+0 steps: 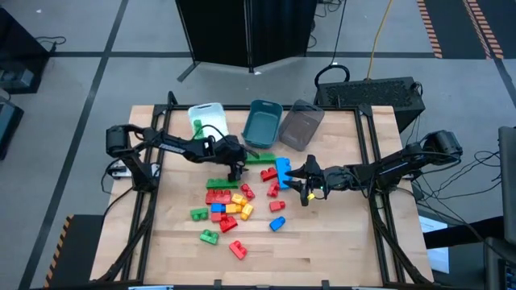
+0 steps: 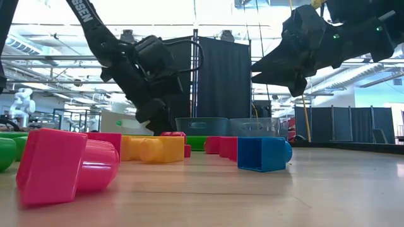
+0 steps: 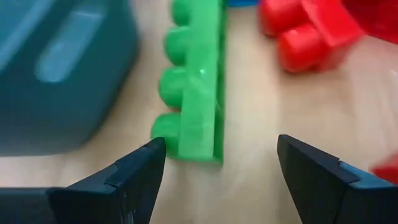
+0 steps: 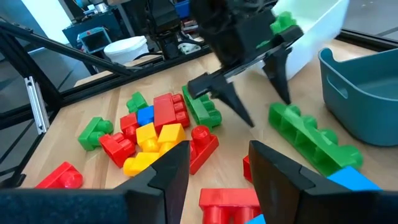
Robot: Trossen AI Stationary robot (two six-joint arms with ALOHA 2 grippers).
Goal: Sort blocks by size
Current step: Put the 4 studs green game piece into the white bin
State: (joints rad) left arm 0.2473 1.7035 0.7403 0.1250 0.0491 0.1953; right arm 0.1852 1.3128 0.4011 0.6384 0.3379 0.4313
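Observation:
Several bricks in red, yellow, green, blue and orange lie in a loose pile [image 1: 230, 201] at mid-table. A long green brick [image 1: 260, 158] lies on its side next to the teal bin [image 1: 262, 122], its studs toward the bin. My left gripper [image 1: 235, 169] is open. In the left wrist view, its gripper [image 3: 217, 155] stands just short of this brick's end [image 3: 199, 137], one finger to either side, touching nothing. My right gripper [image 1: 302, 184] is open and empty above the pile's right side, next to a blue brick [image 1: 283, 167].
A white bin [image 1: 205, 117] holding a green brick [image 1: 197, 126], the teal bin and a grey bin [image 1: 301, 127] stand in a row at the far edge. Stray bricks [image 1: 237, 250] lie toward the near edge. My two grippers are close together.

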